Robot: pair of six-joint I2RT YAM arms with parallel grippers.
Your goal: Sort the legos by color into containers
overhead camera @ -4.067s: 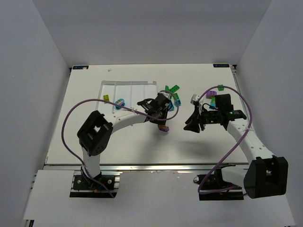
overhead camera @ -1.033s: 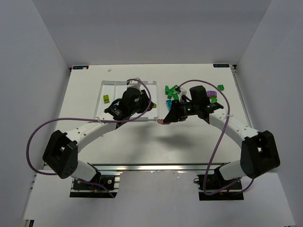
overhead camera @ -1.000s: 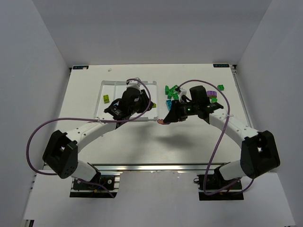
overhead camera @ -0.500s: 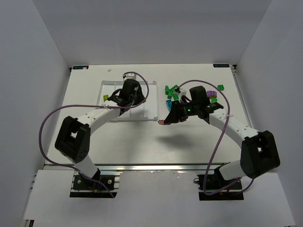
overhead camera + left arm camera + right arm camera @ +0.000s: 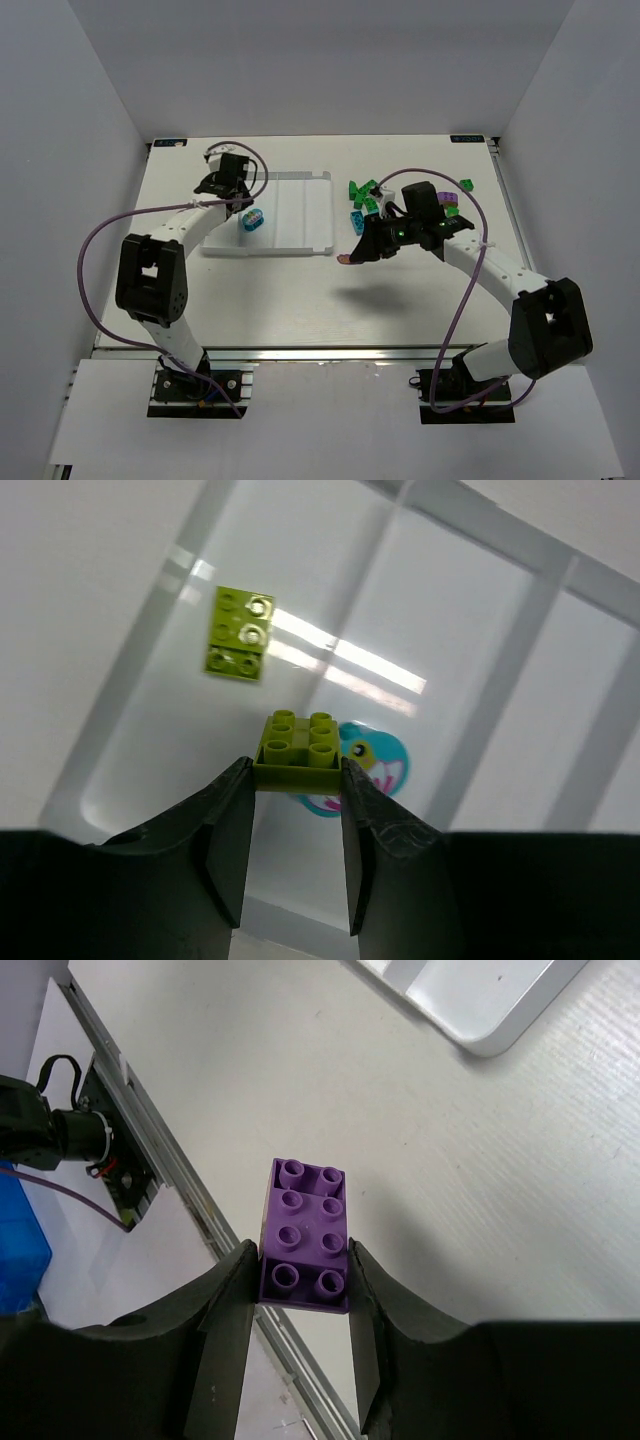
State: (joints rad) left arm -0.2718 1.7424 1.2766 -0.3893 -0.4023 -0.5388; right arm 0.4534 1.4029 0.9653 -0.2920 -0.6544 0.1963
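Note:
My left gripper (image 5: 295,772) is shut on a small yellow-green lego (image 5: 297,748), held above the white tray (image 5: 470,660) near its left end. Below, another yellow-green lego (image 5: 240,632) lies in the outermost compartment, and a teal piece (image 5: 370,770) lies in the one beside it. In the top view the left gripper (image 5: 222,184) hangs over the tray's far left corner. My right gripper (image 5: 302,1260) is shut on a purple lego (image 5: 305,1232) above bare table; from above it (image 5: 348,256) hovers just right of the tray (image 5: 295,215).
Loose green, teal and purple legos (image 5: 364,194) lie in a scatter right of the tray, more by the right forearm (image 5: 452,204). The tray's corner (image 5: 470,1000) shows in the right wrist view. The table's front rail (image 5: 180,1195) runs below.
The left gripper has swung from the tray's right half to its far left corner with the yellow-green lego. The right gripper has barely moved, still holding the purple lego.

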